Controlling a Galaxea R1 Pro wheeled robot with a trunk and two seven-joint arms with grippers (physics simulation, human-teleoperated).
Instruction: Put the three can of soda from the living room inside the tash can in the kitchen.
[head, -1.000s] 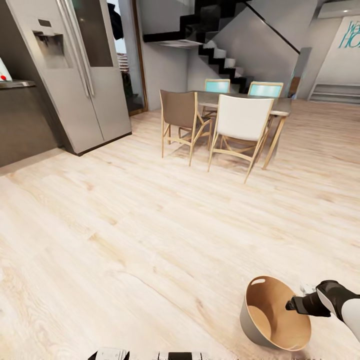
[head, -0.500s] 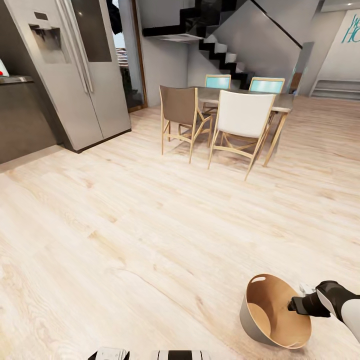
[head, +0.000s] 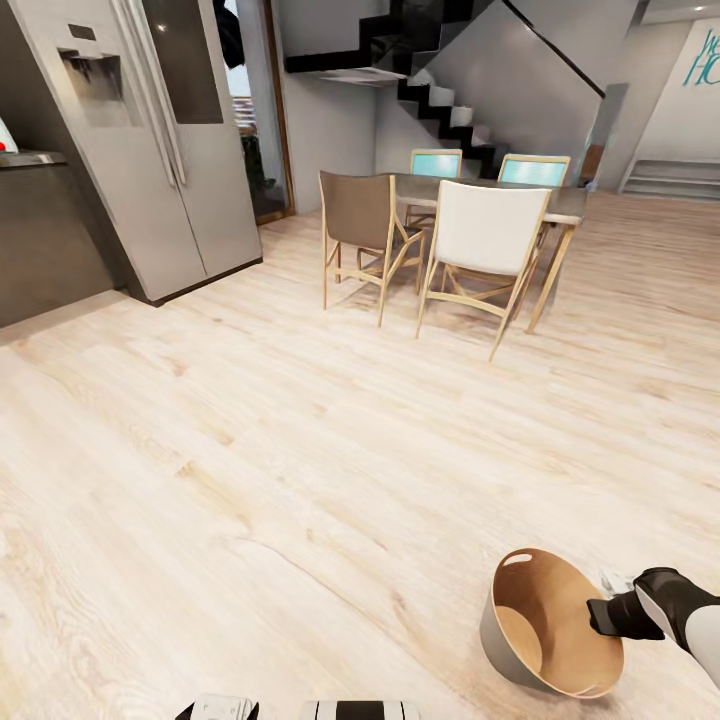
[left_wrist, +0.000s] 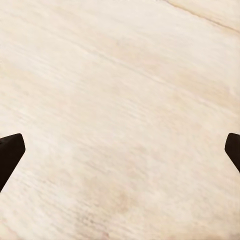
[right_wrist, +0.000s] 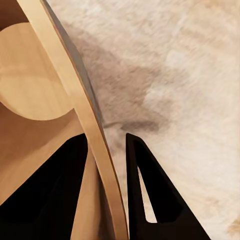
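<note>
The trash can (head: 498, 640), light grey outside and coppery brown inside, stands tilted on the wood floor at the lower right of the head view. My right gripper (head: 601, 616) is shut on its rim at the near right side. In the right wrist view the rim (right_wrist: 82, 112) runs between the two dark fingers (right_wrist: 147, 192) of my right gripper (right_wrist: 106, 138), one inside the bin and one outside. The part of the bin's inside that shows holds nothing, and the soda cans are out of view. My left gripper (left_wrist: 122, 145) hangs open over bare floor.
The kitchen lies ahead: a steel double-door fridge (head: 170, 150) and a dark counter (head: 50, 240) at the left, and a dining table (head: 565, 205) with chairs (head: 485, 240) in the middle distance. A black staircase (head: 440, 95) rises behind. Open wood floor (head: 300, 450) stretches between.
The whole view shifted a little as the camera moved. My right hand has slid slightly toward the lower right, still gripping the bin's rim.
</note>
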